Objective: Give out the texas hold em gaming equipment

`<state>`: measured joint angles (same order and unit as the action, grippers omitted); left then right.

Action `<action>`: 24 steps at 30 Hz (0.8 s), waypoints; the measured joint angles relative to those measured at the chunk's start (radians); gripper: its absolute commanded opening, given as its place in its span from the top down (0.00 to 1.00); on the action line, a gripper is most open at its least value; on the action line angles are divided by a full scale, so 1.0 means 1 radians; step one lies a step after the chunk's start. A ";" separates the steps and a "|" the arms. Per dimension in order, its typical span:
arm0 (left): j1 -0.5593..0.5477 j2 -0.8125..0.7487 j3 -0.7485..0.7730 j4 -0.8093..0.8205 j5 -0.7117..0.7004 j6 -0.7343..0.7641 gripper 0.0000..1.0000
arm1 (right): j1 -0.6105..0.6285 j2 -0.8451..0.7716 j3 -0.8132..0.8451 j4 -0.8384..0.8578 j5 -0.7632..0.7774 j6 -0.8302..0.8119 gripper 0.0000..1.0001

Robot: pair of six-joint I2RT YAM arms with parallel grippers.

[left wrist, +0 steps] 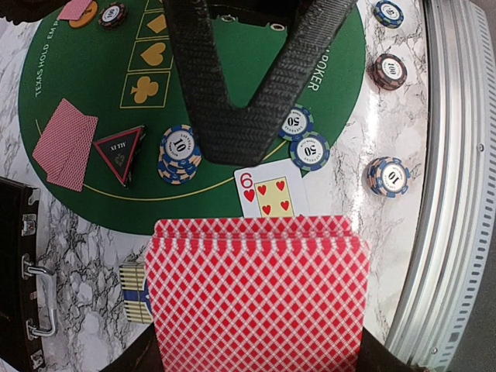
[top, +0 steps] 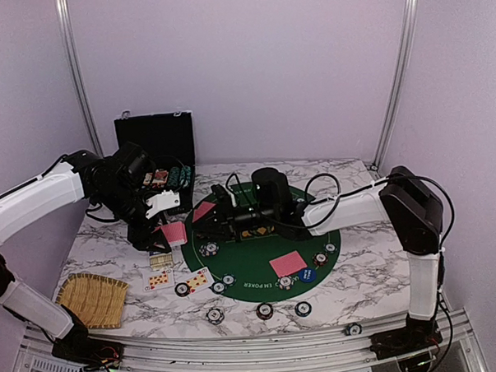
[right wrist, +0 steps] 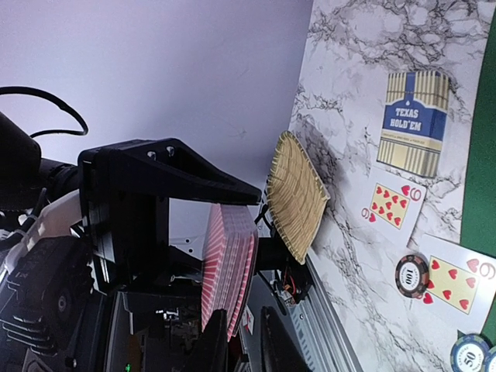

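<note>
My left gripper (top: 166, 232) is shut on a deck of red-backed playing cards (left wrist: 256, 287) and holds it upright above the table's left side. My right gripper (right wrist: 246, 325) reaches left across the green felt mat (top: 251, 264) to that deck (right wrist: 229, 263). Its fingers stand a narrow gap apart at the deck's edge; contact with a card does not show. Striped poker chips (top: 264, 310) lie along the mat's near rim. Red-backed cards (top: 288, 263) and a blue round button (top: 306, 275) lie on the felt. A dark triangular marker (left wrist: 119, 151) and an orange button (left wrist: 81, 15) show too.
A black chip case (top: 157, 149) stands open at the back left. A woven straw mat (top: 92, 300) lies at the front left. A Texas Hold'em card box (right wrist: 416, 120) and two face-up heart cards (top: 157, 279) lie beside the felt. A metal rail (top: 239, 351) runs along the near edge.
</note>
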<state>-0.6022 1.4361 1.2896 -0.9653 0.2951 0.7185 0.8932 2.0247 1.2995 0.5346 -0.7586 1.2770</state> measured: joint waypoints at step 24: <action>0.000 0.000 -0.001 0.000 0.000 0.002 1.00 | 0.047 0.045 0.121 -0.048 0.005 -0.039 0.25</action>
<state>-0.6022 1.4357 1.2888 -0.9653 0.2951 0.7208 0.9398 2.0701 1.4204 0.4870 -0.7540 1.2377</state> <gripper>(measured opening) 0.655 0.755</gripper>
